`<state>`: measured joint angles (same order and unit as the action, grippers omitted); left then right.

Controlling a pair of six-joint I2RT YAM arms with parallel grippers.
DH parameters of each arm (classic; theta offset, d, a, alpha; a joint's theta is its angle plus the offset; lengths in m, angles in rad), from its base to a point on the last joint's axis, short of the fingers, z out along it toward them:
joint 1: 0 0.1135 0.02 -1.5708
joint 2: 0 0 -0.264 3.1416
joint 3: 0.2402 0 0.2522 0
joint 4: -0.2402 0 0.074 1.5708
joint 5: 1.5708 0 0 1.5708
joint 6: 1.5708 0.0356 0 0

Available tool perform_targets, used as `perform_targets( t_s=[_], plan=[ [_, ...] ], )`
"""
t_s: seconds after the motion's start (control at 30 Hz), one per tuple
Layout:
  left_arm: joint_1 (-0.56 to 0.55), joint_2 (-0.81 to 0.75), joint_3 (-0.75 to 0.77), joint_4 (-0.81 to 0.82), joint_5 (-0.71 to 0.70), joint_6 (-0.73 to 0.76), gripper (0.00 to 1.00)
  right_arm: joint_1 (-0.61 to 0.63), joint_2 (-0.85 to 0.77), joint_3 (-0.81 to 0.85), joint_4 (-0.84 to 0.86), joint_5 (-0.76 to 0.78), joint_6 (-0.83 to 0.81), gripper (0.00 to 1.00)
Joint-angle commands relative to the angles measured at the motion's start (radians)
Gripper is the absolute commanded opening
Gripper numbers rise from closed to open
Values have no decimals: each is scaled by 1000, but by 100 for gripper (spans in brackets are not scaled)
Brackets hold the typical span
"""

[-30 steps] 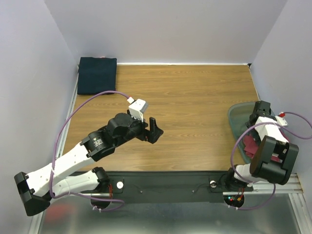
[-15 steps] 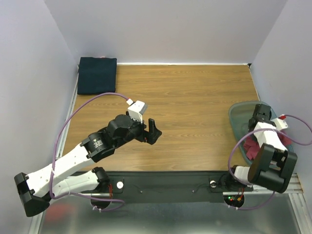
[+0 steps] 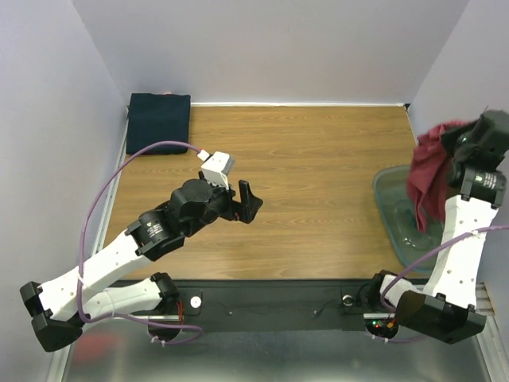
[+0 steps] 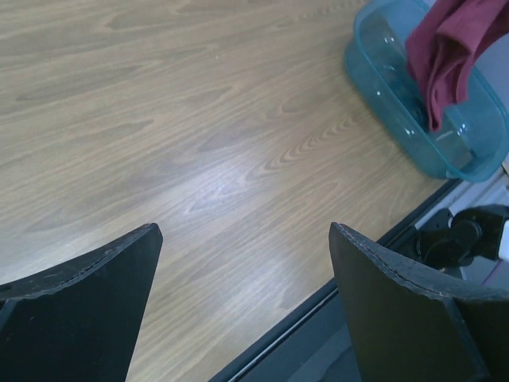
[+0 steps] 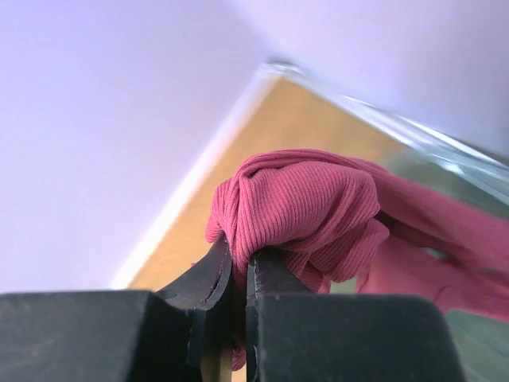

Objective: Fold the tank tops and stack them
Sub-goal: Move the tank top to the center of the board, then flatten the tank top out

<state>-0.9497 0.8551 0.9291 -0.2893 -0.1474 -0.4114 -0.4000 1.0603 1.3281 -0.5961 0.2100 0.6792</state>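
The rose-red tank top [image 3: 428,171] hangs bunched in the air above the tub at the right side, with my right gripper [image 3: 460,135] shut on its top. In the right wrist view the ribbed red cloth [image 5: 310,211] is pinched between the two black fingers [image 5: 266,282] of that gripper [image 5: 241,267]. The same top [image 4: 449,52] dangles over the tub in the left wrist view. A dark navy tank top [image 3: 158,122] lies folded flat at the far left corner of the table. My left gripper [image 3: 250,203] hovers open over the middle of the table, nothing between its fingers [image 4: 87,302].
A translucent blue-green plastic tub [image 3: 395,215] stands at the right edge of the wooden table [image 3: 302,175]; it shows too in the left wrist view [image 4: 398,103]. Pale walls close in the left, far and right sides. A black rail [image 3: 270,298] runs along the near edge.
My right gripper shut on the rose-red top inside the tub and lifted it high above the tub. The left arm shifted slightly.
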Motion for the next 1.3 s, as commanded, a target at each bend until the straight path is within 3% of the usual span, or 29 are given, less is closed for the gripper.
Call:
perform_targets(
  t_s=[0.0, 0.07, 0.17, 0.27, 0.3, 0.4, 0.5, 0.6, 0.67, 0.8, 1.07, 1.27],
  plan=[
    [-4, -4, 74, 9, -147, -23, 98, 4, 70, 219, 51, -418, -33, 0],
    [-3, -13, 94, 1, -199, -49, 99, 42, 93, 311, 83, -481, -20, 0],
    [9, -27, 125, -22, -288, -87, 99, 203, 141, 432, 93, -451, -41, 0],
    [34, -33, 154, -33, -351, -112, 99, 415, 213, 483, 107, -407, -58, 0],
    [43, -34, 160, -40, -369, -127, 99, 558, 236, 506, 107, -374, -88, 0],
    [66, -37, 171, -53, -402, -170, 99, 830, 332, 496, 101, -217, -167, 0],
    [75, -60, 151, -76, -438, -229, 99, 962, 415, 378, 113, -136, -187, 0],
    [81, -86, 94, -90, -451, -288, 99, 1026, 445, 211, 198, -136, -170, 3],
    [83, -114, 33, -79, -442, -340, 99, 1059, 445, 28, 278, -144, -159, 36],
    [86, -126, -88, -25, -386, -401, 99, 1081, 387, -199, 346, -115, -127, 64],
    [91, 73, -321, 188, -203, -513, 97, 1081, 173, -450, 357, 26, -95, 77],
    [85, 261, -303, 404, -84, -478, 88, 1081, 200, -552, 396, 22, -56, 76]
  ],
)
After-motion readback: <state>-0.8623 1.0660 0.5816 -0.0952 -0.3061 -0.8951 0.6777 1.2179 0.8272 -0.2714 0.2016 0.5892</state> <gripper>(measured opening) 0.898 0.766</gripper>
